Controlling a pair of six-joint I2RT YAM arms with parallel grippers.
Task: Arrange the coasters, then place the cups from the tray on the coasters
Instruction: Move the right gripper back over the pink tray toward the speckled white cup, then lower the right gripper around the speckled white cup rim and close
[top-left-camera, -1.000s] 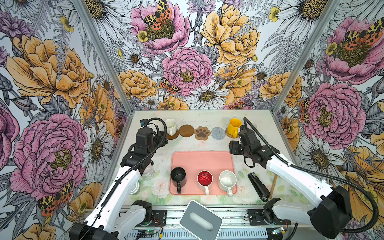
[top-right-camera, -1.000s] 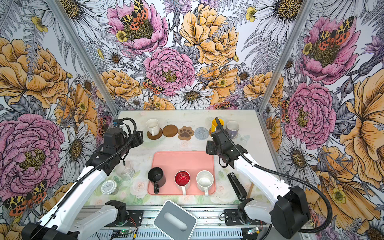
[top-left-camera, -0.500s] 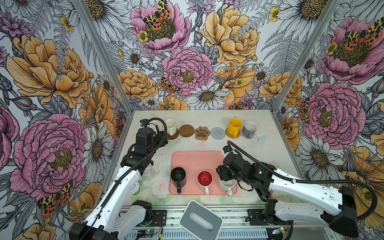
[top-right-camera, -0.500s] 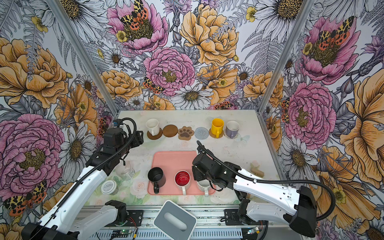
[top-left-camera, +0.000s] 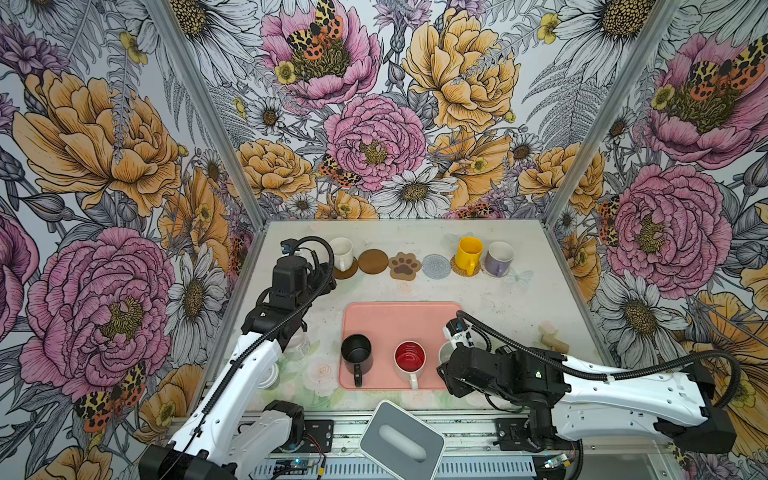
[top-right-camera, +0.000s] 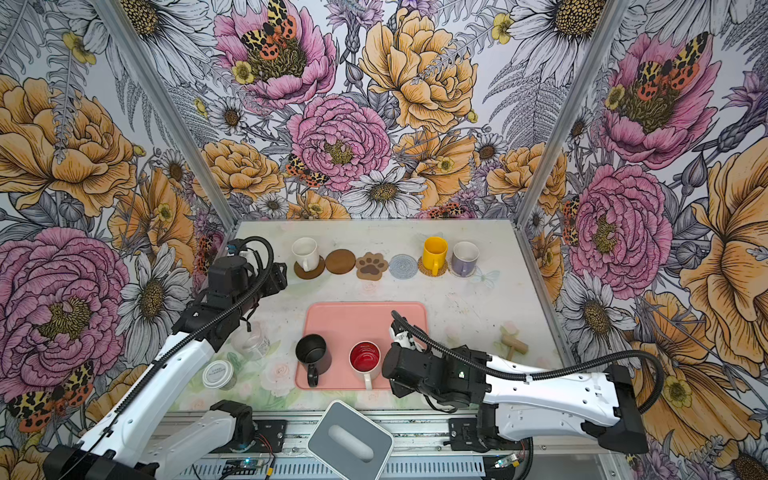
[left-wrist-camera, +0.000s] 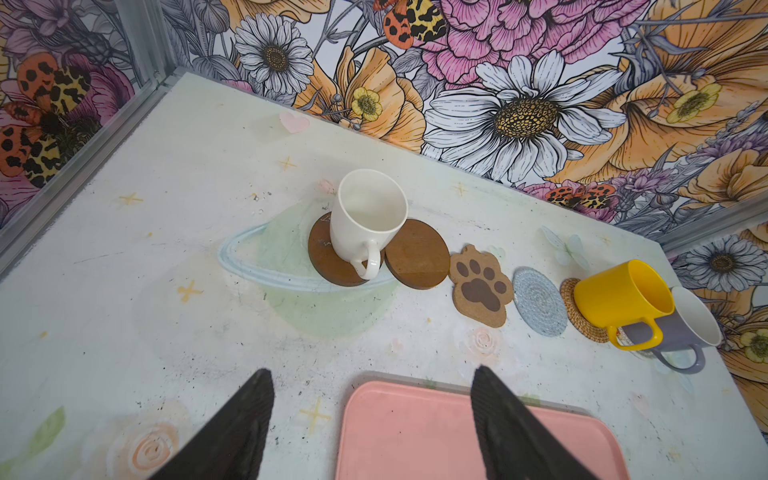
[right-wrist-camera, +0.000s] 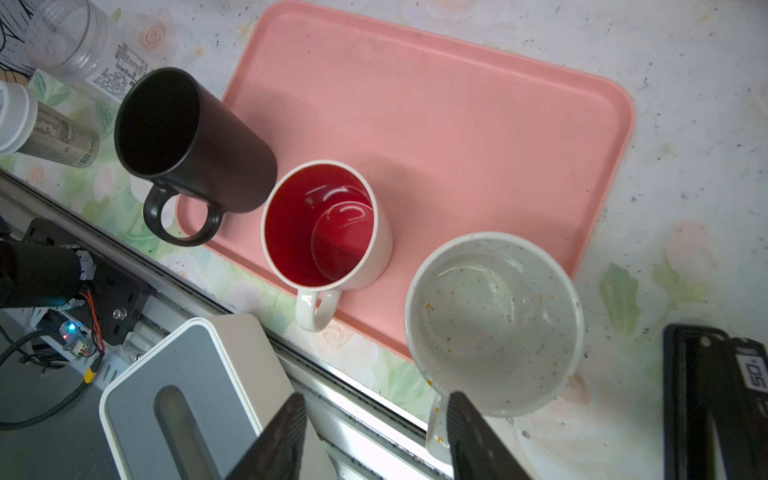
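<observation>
Right gripper (right-wrist-camera: 376, 401) has swung back, jaws parted around speckled cup (right-wrist-camera: 494, 324) handle.

The pale painted surface (top-left-camera: 519, 299) carries a salmon-pink tray (top-left-camera: 399, 320), a back row of coasters (top-left-camera: 372, 261), and two jars (top-right-camera: 217, 374) at left.

A grey-white box with an oval slot (top-left-camera: 402, 439) stands at the front, over the metal rail (top-left-camera: 473, 428). On the left part of the white table (top-left-camera: 519, 299) there is a clear plastic jar (top-right-camera: 252, 341), and near it, closer to the front, a small container with a white lid (top-right-camera: 217, 374). Near the right wall lies a small wooden piece (top-left-camera: 552, 338). In the right wrist view a black flat object with a white label (right-wrist-camera: 715, 399) lies on the table. The walls (top-left-camera: 374, 137) show big pink and orange flowers
</observation>
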